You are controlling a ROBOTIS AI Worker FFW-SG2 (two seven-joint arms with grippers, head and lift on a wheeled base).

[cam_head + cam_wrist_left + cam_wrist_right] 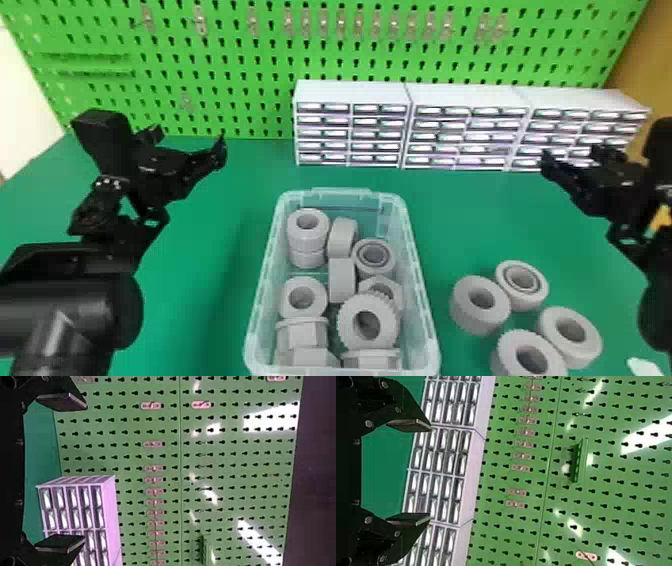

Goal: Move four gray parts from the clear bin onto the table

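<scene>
1. Head view: the clear bin (431, 345) sits on the green worktop (215, 240), with more gray parts (307, 240) inside: rings, hex pieces and a toothed ring toward the near end. Four gray parts (475, 322) lie on the worktop to the bin's right, in a close group with their holes facing up; the farthest has a stepped rim. The left gripper (190, 139) is raised to the left of the bin, the right gripper (570, 152) to its right; both are spread and empty. White drawer units (352, 92) stand behind, against a green pegboard (240, 65).
2. Left wrist view: the left gripper (84, 472) has its two fingers wide apart with nothing held, facing the pegboard and a drawer unit.
3. Right wrist view: the right gripper (430, 471) is likewise released, its fingers parted before the drawer units and pegboard.
</scene>
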